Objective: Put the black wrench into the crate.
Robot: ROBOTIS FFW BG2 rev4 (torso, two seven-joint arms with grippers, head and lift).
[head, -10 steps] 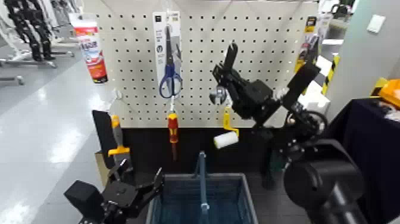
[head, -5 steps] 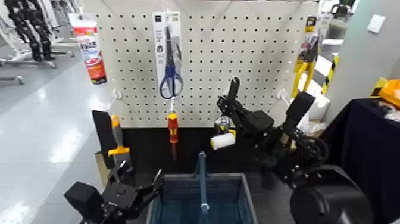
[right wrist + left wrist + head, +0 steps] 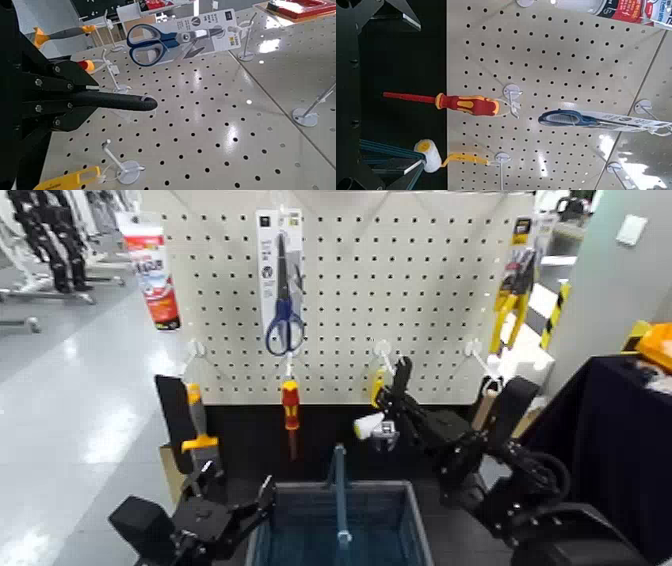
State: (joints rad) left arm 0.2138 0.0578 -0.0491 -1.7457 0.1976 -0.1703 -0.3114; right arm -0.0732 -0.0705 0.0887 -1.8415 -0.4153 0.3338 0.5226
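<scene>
Black wrench [image 3: 401, 380] clamped in right gripper [image 3: 396, 404].
I had the right jaws pinched on the wrench, its handle end projecting upward from one side of the grip and its open head hanging below, outside the crate [image 3: 380, 484], above the far rim in the head view. My left gripper [image 3: 238, 481] stood spread beside the crate, gripping nothing.

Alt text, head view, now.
Right gripper holds the black wrench head-down, shown just beyond the crate's far rim; left gripper idles open at the crate's left. Behind, pegboard with scissors, screwdriver, other tools.
</scene>
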